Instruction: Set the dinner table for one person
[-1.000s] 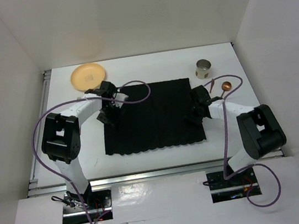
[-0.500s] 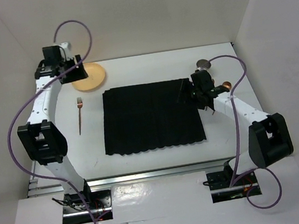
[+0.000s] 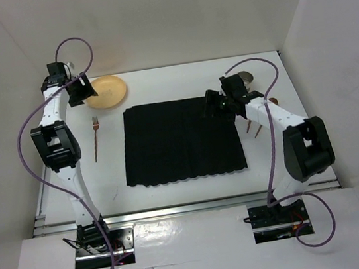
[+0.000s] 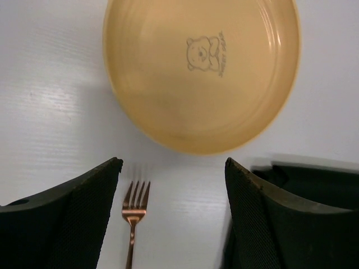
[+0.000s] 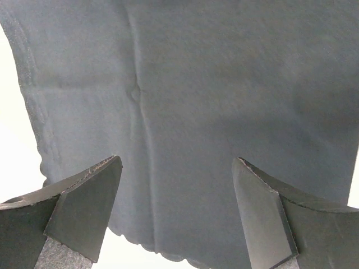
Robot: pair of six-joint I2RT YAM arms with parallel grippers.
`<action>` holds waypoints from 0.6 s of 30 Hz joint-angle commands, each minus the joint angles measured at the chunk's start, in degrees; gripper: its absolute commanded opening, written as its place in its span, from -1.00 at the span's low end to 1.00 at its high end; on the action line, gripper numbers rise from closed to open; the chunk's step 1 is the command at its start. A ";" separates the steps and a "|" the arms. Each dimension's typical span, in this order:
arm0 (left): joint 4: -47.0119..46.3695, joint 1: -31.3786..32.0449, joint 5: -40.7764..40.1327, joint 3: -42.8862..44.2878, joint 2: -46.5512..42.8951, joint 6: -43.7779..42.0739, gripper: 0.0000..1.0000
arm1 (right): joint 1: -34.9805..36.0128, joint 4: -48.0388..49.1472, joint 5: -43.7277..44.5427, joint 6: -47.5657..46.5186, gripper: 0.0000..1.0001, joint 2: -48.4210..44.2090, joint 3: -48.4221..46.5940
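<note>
The dinner table is the white tabletop with a black cloth mat at its middle. A yellow plate with a bear print lies at the far left; it fills the top of the left wrist view. A copper fork lies left of the mat, its tines toward the plate. My left gripper is open and empty, raised above the plate's near edge. My right gripper is open and empty above the mat's far right part.
A metal cup stands at the far right, partly hidden by the right arm. Copper cutlery lies just right of the mat, partly under the arm. White walls close in the table on three sides.
My left arm has swung from the mat's left edge out to the far left over the plate, and the fork now lies left of the mat. My right gripper has moved back over the mat's far right.
</note>
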State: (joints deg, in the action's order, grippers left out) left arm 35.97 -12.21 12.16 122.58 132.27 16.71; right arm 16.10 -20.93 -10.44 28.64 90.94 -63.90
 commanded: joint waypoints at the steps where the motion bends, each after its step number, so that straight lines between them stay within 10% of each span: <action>1: -2.57 0.34 -3.36 7.29 3.86 0.25 0.65 | 0.07 0.80 -3.71 -0.70 0.74 3.54 -6.13; 18: -1.53 -2.21 2.07 16.98 18.46 2.71 0.69 | 0.07 -6.66 4.79 4.14 0.74 -0.23 -7.82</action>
State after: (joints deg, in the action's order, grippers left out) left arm 33.15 -14.68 11.99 136.09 148.68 18.41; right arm 16.10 -25.32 -8.71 32.12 94.65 -68.40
